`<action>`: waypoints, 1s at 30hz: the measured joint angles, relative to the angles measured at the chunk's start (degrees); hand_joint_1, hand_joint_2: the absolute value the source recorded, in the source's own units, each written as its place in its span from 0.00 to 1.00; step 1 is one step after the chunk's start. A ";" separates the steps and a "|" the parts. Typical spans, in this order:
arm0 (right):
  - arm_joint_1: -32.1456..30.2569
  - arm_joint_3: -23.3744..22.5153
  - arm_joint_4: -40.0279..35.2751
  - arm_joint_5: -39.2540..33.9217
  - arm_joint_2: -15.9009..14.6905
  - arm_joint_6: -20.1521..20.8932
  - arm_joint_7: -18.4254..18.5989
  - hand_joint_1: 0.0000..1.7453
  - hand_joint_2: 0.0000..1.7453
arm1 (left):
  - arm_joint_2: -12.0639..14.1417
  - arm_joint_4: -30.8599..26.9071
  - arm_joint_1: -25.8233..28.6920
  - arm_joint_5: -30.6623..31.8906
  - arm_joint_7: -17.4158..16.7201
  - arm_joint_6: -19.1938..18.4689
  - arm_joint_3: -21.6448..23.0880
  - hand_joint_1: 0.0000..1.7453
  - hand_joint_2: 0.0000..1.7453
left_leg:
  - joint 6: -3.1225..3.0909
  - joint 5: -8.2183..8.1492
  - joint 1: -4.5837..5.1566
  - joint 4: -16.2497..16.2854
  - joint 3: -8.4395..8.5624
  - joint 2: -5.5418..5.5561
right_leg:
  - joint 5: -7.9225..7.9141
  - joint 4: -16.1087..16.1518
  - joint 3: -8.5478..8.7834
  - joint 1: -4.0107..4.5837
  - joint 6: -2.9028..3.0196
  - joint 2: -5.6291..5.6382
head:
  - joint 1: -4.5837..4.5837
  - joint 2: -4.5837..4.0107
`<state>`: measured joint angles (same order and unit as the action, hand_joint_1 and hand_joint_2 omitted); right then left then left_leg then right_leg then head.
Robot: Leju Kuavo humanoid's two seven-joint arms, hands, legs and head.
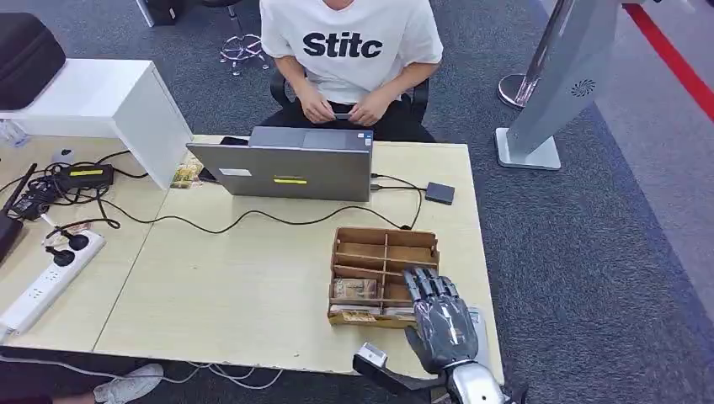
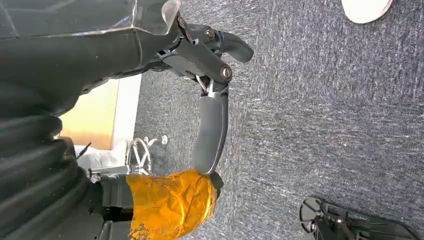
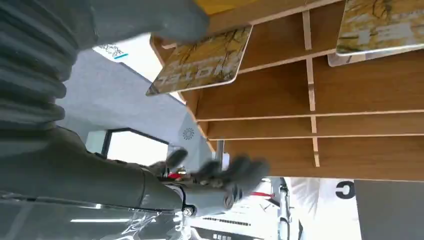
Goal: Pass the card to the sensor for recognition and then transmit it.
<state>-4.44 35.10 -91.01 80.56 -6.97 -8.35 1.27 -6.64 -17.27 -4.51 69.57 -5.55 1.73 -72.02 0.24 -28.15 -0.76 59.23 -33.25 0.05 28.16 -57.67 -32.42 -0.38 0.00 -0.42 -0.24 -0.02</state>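
Note:
A wooden divided box (image 1: 386,248) stands near the table's front right, with yellow hotel cards (image 1: 354,289) lying in its near compartments. My right hand (image 1: 439,320) hovers over the box's near right corner, fingers spread and holding nothing. In the right wrist view a tilted yellow card (image 3: 201,62) lies just under my blurred thumb (image 3: 150,20), while the darker fingers (image 3: 225,175) stay well apart from it. Another card (image 3: 380,25) rests deeper in the box (image 3: 300,130). The small dark sensor (image 1: 439,193) lies behind the box, cabled to the laptop. My left hand (image 2: 210,125) hangs over the carpet, holding nothing.
A grey laptop (image 1: 286,164) stands open at the table's far side, with a seated person (image 1: 349,50) behind it. Cables, a power strip (image 1: 50,273) and a white cabinet (image 1: 126,105) crowd the left. A white sheet (image 1: 477,324) lies under my right hand. A kiosk stand (image 1: 547,93) is at right.

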 joint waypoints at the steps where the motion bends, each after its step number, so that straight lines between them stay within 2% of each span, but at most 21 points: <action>1: 0.00 0.02 0.09 -0.15 0.02 0.04 -0.13 1.00 1.00 | 0.00 0.00 0.00 0.02 0.00 0.00 0.00 0.00 1.00 | 0.00 0.00 0.00 0.00 0.00 0.00 | 0.00 0.00 0.00 0.00 0.00 0.00 | 0.00 0.00; 15: 0.05 0.00 0.33 -1.46 0.00 0.22 -1.31 1.00 1.00 | 0.09 0.00 0.00 0.04 0.00 0.04 0.00 0.00 1.00 | 0.00 0.00 0.00 0.00 0.00 0.00 | 0.00 0.00 0.00 0.00 0.00 0.00 | 0.00 0.00; 20: 0.27 -0.94 -1.95 -1.66 0.00 -3.37 -2.93 1.00 1.00 | 0.09 0.00 0.02 -0.13 0.00 0.04 0.00 0.00 1.00 | 0.00 0.00 0.00 0.00 -0.01 0.00 | 0.00 0.00 0.00 0.00 0.00 0.00 | 0.00 0.00; 26: 1.48 -2.54 -6.06 -1.38 0.00 -3.34 -3.39 1.00 1.00 | 0.07 0.00 0.03 -0.13 -0.02 0.07 0.00 0.00 1.00 | 0.00 0.00 0.00 0.00 0.01 0.00 | 0.00 0.00 0.01 0.00 0.00 0.00 | 0.00 0.00; 30: 2.82 -2.97 -7.95 -0.96 0.02 -6.38 -3.82 1.00 1.00 | 0.07 0.00 0.02 0.07 -0.02 0.04 0.00 0.00 1.00 | 0.00 0.00 0.00 0.00 0.01 -0.03 | -0.04 -0.01 0.01 0.00 0.04 0.04 | -0.02 0.00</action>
<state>-1.62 32.13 -98.96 79.61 -6.95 -14.73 -2.56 -6.58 -17.27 -4.49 69.64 -5.57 1.77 -72.02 0.24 -28.15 -0.75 59.23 -33.24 0.02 28.12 -57.68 -32.42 -0.39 0.04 -0.38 -0.26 -0.02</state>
